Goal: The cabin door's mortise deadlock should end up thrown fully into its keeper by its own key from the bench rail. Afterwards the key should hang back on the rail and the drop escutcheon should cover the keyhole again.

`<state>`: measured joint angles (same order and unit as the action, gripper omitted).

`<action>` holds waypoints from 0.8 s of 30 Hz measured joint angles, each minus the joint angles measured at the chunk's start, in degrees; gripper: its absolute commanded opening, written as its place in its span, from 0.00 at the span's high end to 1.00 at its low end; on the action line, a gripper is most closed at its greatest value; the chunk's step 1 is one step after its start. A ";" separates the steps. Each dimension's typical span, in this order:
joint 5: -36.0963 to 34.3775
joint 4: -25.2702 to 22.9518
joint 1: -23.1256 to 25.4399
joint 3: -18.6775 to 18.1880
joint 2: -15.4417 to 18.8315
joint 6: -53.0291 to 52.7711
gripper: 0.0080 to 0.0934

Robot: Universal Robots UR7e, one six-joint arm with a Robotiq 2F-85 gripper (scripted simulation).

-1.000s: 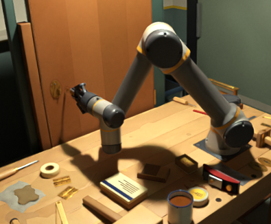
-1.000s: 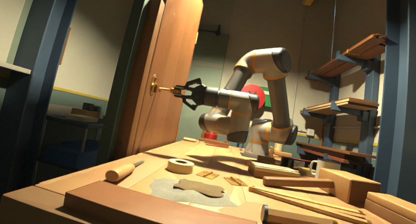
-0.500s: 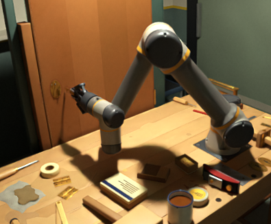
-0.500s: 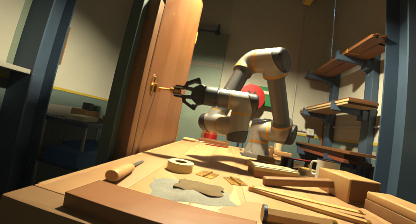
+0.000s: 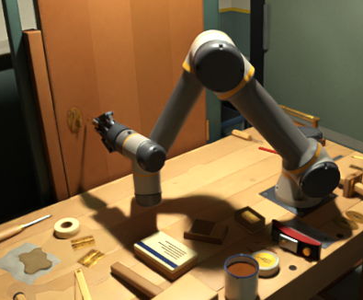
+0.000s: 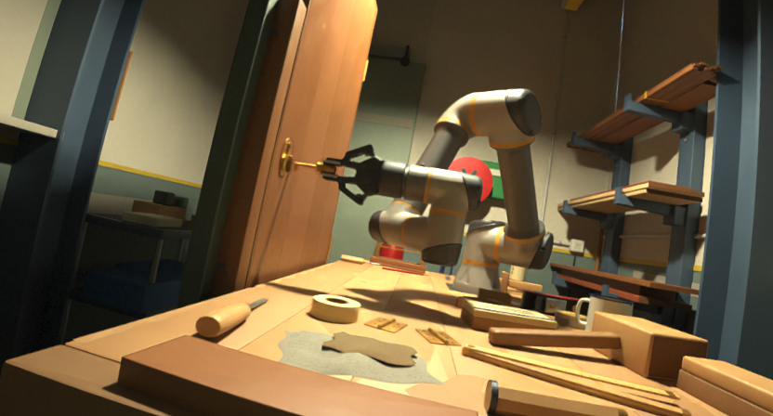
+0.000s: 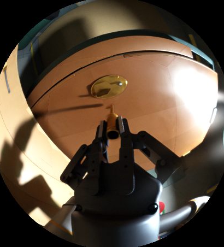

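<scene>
On the wooden cabin door (image 5: pixel 119 69), a brass oval drop escutcheon (image 7: pixel 109 86) sits at lock height near the door's edge. My gripper (image 7: pixel 112 127) is level with it, a short way out from the door face, its two fingers clamped on the bow of a brass key (image 6: pixel 311 166). The key's shank points straight at the door and its tip is close to the brass plate (image 6: pixel 286 157). I cannot tell whether the keyhole is covered or whether the tip touches the door. The deadlock's bolt and keeper are hidden.
Behind the door stands a dark green frame post (image 6: pixel 65 143). The bench below carries a chisel (image 5: pixel 16 228), a tape roll (image 5: pixel 66 227), brass hinges (image 5: pixel 86 250), a book (image 5: pixel 165 254), a mug (image 5: pixel 241 276) and a mallet (image 6: pixel 594 341).
</scene>
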<state>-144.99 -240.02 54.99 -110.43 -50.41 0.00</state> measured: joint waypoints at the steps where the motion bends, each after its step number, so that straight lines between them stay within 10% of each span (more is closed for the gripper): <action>1: -0.02 0.03 0.02 0.06 0.02 0.00 1.00; 24: -0.83 1.19 0.83 2.06 0.87 0.00 1.00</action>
<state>-145.82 -238.83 55.82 -108.38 -49.54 0.00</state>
